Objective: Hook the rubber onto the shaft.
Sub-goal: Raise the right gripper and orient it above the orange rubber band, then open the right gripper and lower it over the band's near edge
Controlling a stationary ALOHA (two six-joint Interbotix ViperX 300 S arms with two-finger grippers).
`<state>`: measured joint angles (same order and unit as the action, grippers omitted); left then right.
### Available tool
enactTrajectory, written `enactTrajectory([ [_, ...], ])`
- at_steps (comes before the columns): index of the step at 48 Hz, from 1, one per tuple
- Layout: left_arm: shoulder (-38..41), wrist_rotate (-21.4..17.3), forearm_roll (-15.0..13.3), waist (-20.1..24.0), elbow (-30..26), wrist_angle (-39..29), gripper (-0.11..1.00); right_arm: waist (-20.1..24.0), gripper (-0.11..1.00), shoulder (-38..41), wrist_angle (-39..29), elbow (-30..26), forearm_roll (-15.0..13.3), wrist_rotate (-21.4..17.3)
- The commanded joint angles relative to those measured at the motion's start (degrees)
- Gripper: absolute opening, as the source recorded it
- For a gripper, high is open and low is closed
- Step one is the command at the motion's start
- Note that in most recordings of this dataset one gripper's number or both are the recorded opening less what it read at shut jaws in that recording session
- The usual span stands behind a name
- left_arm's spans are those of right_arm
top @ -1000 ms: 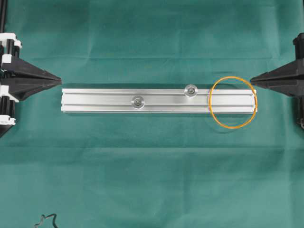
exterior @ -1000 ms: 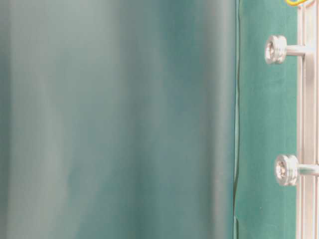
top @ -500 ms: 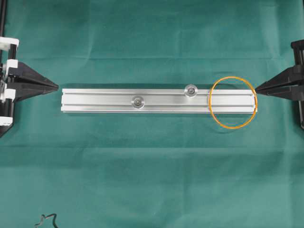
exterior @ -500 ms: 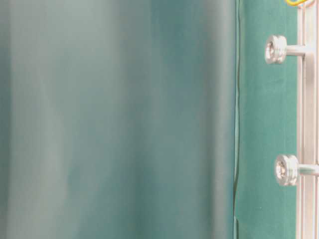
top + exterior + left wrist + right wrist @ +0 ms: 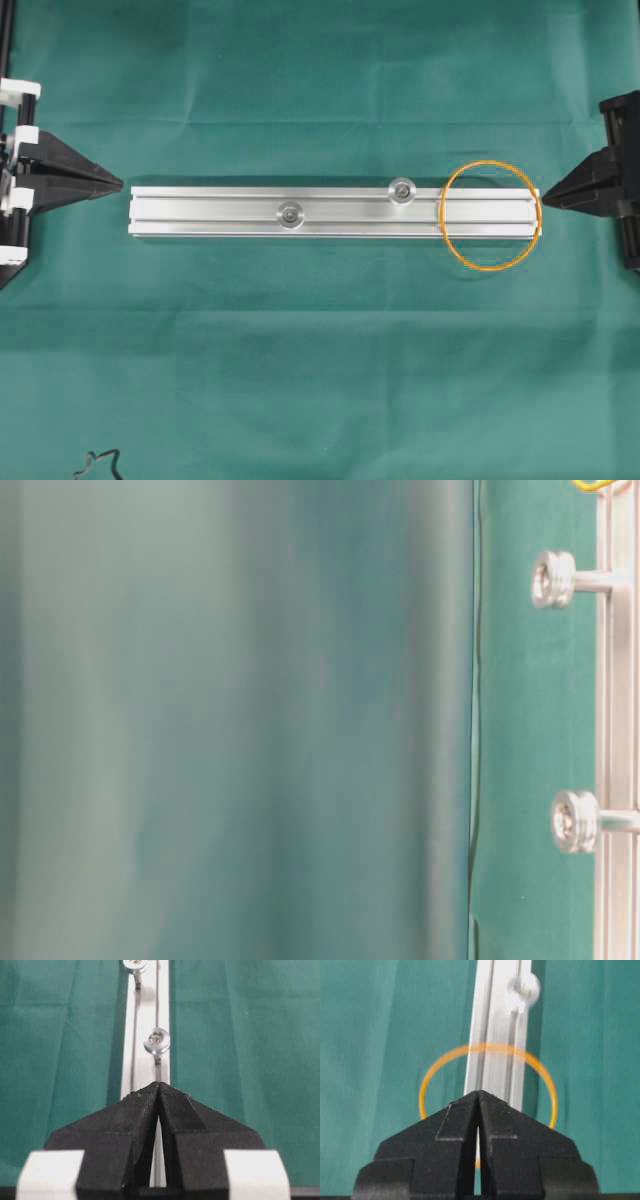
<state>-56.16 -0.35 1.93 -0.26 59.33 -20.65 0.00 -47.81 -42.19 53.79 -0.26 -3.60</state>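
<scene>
Only overhead shows the rubber point(image 5: 491, 215) between closed left end effector point(image 5: 120, 184) and right end effector point(image 5: 543, 196).

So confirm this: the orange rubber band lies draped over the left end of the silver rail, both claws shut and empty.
Wrong end. The orange rubber band lies draped over the right end of the silver rail, as the overhead view shows. Both the left claw and right claw are shut and empty.

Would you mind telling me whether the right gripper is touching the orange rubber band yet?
Apart. In the overhead view a strip of green cloth shows between the shut tip of the right gripper and the orange rubber band, which lies draped over the end of the rail.
</scene>
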Motion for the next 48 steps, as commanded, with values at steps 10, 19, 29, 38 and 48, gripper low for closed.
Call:
enactTrajectory([
  [10, 0.44, 0.18, 0.26, -0.09, -1.85, 0.35, 0.00, -0.09, 0.03, 3.43, -8.44, -5.01, -1.49, -0.09],
  [19, 0.44, 0.18, 0.26, -0.09, -1.85, 0.26, 0.00, -0.09, 0.03, 4.31, -13.10, -6.24, -2.11, 0.00],
  [29, 0.44, 0.18, 0.18, -0.09, -1.93, 0.26, 0.00, -0.09, 0.03, 5.54, -18.37, -8.00, -2.11, -0.18],
  [38, 0.44, 0.18, 0.26, -0.09, -1.93, 0.35, 0.00, -0.09, 0.03, 6.68, -22.06, -8.96, -1.93, -0.18],
  [48, 0.53, 0.18, 0.26, -0.09, -2.02, 0.26, 0.00, -0.09, 0.03, 7.56, -23.29, -9.76, -1.93, -0.26],
])
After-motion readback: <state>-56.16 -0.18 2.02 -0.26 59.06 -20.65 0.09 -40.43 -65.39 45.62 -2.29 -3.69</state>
